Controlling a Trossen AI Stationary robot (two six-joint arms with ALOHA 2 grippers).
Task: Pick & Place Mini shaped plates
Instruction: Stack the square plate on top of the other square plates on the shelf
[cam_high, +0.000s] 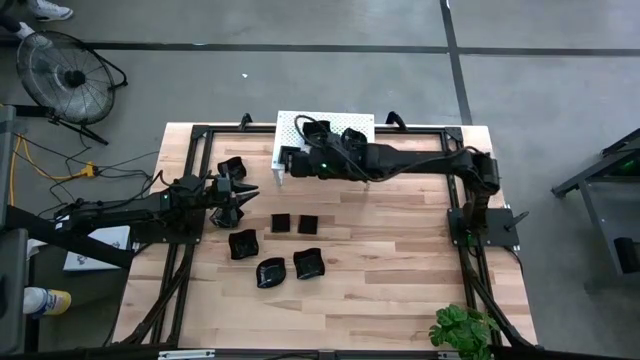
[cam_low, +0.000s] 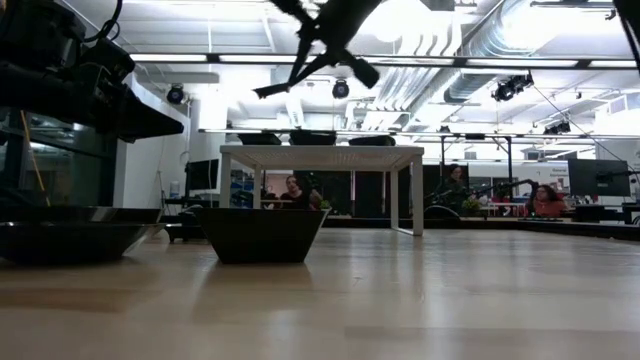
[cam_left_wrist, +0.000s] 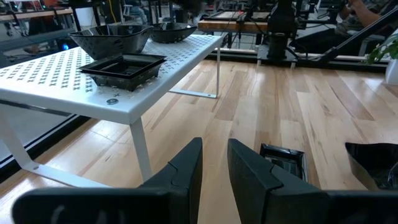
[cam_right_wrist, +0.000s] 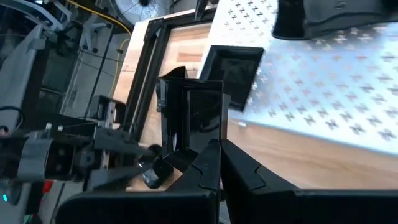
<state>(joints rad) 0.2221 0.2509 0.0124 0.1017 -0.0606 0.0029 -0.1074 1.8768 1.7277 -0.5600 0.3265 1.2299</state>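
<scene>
The right arm reaches across the far edge of the worktop (cam_high: 400, 260), its pincer (cam_right_wrist: 219, 146) clamped on a flat square plate (cam_right_wrist: 193, 115) beside the white perforated stand (cam_high: 290, 130). The left pincer (cam_left_wrist: 214, 163) hovers at nine o'clock, fingers narrowly apart, empty. Several loose mini plates (cam_high: 272, 270) lie mid-worktop; those on the stand are partly hidden by the arm. Concrete floor and a fan (cam_high: 60, 75) surround it.

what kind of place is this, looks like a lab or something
Most likely a robotics lab or open workshop floor. The low view shows exposed ceiling ducts and people seated at workstations behind the wooden table, and a floor fan stands on bare concrete beside it.
</scene>
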